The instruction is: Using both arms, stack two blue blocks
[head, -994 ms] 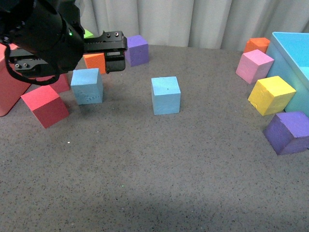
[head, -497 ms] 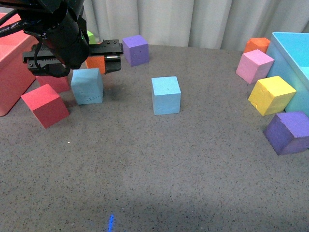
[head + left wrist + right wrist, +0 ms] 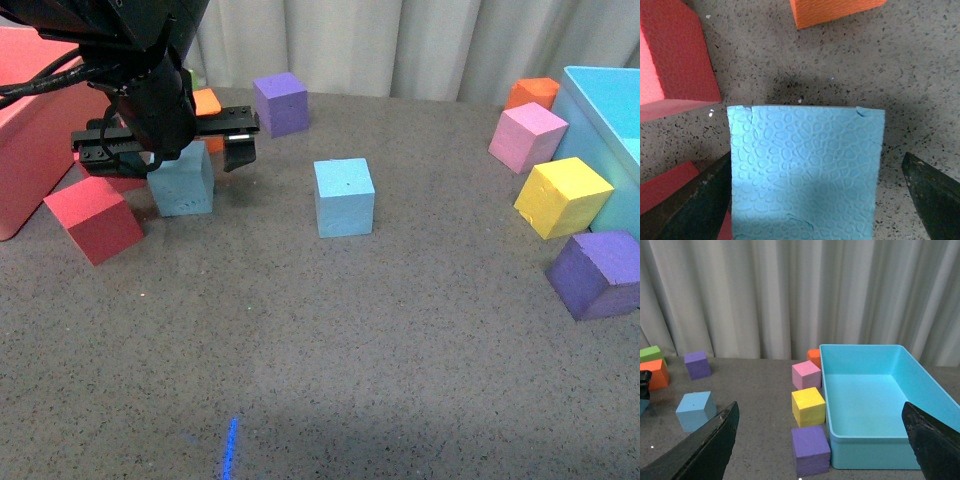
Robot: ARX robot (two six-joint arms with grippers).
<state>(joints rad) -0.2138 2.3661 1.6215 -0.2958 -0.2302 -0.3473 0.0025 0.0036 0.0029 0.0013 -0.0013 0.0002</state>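
Note:
The scuffed blue block (image 3: 185,180) sits at the left of the table. My left gripper (image 3: 170,150) is open and lowered over it. In the left wrist view the pitted block (image 3: 805,170) lies between the two fingers (image 3: 695,205), with a gap on the right side and the left finger close to it. The smooth blue block (image 3: 344,197) stands alone mid-table and also shows in the right wrist view (image 3: 696,411). My right gripper (image 3: 817,440) is open and empty, held high and far from both blocks; it is out of the front view.
A red cube (image 3: 92,218) and a red bin (image 3: 30,150) flank the left arm. An orange cube (image 3: 207,103) and a purple cube (image 3: 281,103) lie behind. At the right are pink (image 3: 527,137), yellow (image 3: 562,196) and purple (image 3: 598,273) cubes beside a light blue bin (image 3: 600,100).
My left arm has swung right and down, so the open gripper now straddles the scuffed blue block. The blocks have not moved.

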